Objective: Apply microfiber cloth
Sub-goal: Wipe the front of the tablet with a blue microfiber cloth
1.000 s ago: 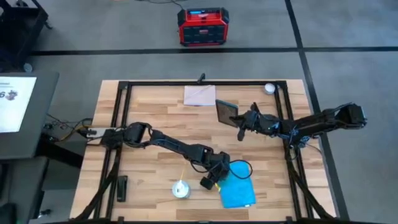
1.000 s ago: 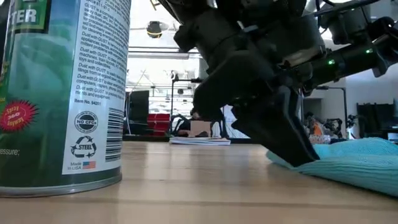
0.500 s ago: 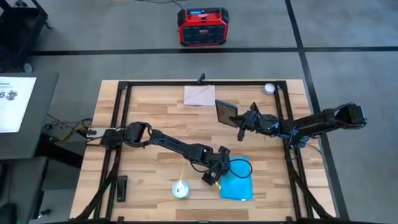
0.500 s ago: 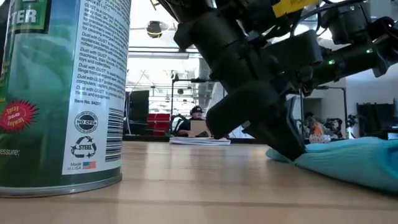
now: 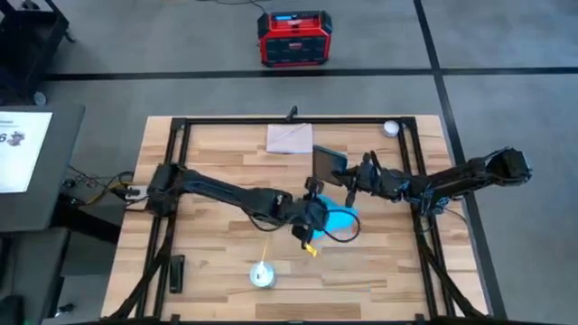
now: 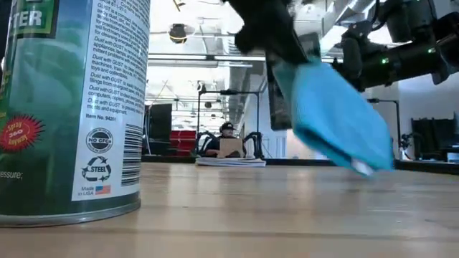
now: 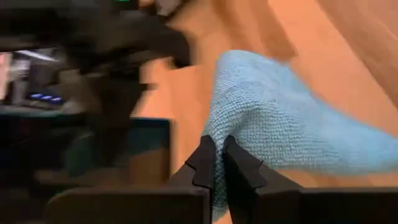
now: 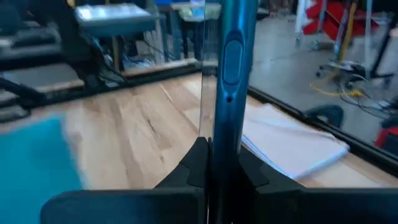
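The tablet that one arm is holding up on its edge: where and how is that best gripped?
By a thin edge, as the right gripper does now: fingers shut across the tablet, one on each flat face. It stands on edge, so its faces are open to the sides. A grip low on the edge leaves the screen clear for the cloth in the left gripper.

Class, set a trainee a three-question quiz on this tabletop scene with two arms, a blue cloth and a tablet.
1. True or false: the blue cloth lies flat on the table.
2. What does the right gripper hold?
A. spray can
B. tablet
C. beige sheet
3. Fill in: the left gripper is shut on the ____.

Key:
1. False; it hangs lifted off the wood.
2. B, the tablet, held on edge.
3. Cloth.
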Tool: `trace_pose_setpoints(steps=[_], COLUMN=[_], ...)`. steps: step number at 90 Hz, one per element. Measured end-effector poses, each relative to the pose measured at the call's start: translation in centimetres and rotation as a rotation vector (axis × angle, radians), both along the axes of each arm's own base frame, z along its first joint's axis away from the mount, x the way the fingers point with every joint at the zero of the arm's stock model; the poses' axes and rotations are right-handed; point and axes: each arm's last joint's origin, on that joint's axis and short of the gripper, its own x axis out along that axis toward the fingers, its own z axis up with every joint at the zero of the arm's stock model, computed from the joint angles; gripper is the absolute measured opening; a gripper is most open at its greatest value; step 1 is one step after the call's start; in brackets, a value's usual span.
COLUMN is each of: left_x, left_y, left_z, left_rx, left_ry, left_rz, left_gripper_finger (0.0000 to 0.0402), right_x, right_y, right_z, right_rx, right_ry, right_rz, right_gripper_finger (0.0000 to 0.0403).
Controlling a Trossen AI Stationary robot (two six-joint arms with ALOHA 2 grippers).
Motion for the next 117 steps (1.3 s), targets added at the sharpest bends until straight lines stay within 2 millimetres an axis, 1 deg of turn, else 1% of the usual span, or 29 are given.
trace_pose_setpoints(steps=[3,11,25,37,46,59,78,83,89,101,108,117], left_x=[-0.5,-1.6,-2.6,-2.8,-2.7,-2.5,-2.1,-2.3,-2.4,-2.3,-2.2,-2.1], left_y=[0.1,0.3,0.5,0.9,1.3,1.7,1.7,1.8,1.9,2.0,1.9,1.9], left_z=[1.1,3.0,3.8,3.9,3.9,4.7,7.2,7.9,8.3,8.1,7.2,5.3], left_rx=[0.012,0.064,0.165,0.234,0.239,0.248,0.299,0.303,0.294,0.234,0.200,0.180], left_ry=[-0.028,-0.068,-0.044,-0.038,-0.039,-0.090,-0.234,-0.261,-0.286,-0.311,-0.310,-0.296], left_rz=[0.015,0.064,0.142,0.207,0.222,0.223,0.198,0.200,0.198,0.199,0.203,0.205], left_gripper_finger=[0.0000,0.0000,0.0000,0.0000,0.0000,0.0000,0.0000,0.0000,0.0000,0.0000,0.0000,0.0000], right_x=[0.0,0.3,1.0,1.7,1.9,1.8,1.8,1.8,1.9,1.9,1.9,1.9], right_y=[0.2,0.9,2.4,3.8,4.6,5.0,5.1,5.1,5.1,5.1,5.1,5.1], right_z=[0.2,0.7,2.3,4.1,4.7,4.8,4.6,4.6,4.6,4.5,4.4,4.4], right_rx=[0.000,0.001,-0.023,-0.035,-0.031,-0.029,-0.025,-0.025,-0.026,-0.029,-0.030,-0.030], right_ry=[-0.015,-0.036,-0.080,-0.123,-0.125,-0.116,-0.100,-0.097,-0.095,-0.086,-0.080,-0.083], right_rz=[0.006,0.029,0.054,0.102,0.097,0.041,0.045,0.047,0.050,0.051,0.052,0.052], right_gripper_finger=[0.0010,0.0010,0.0010,0.0010,0.0010,0.0010,0.0010,0.0010,0.0010,0.0010,0.0010,0.0010])
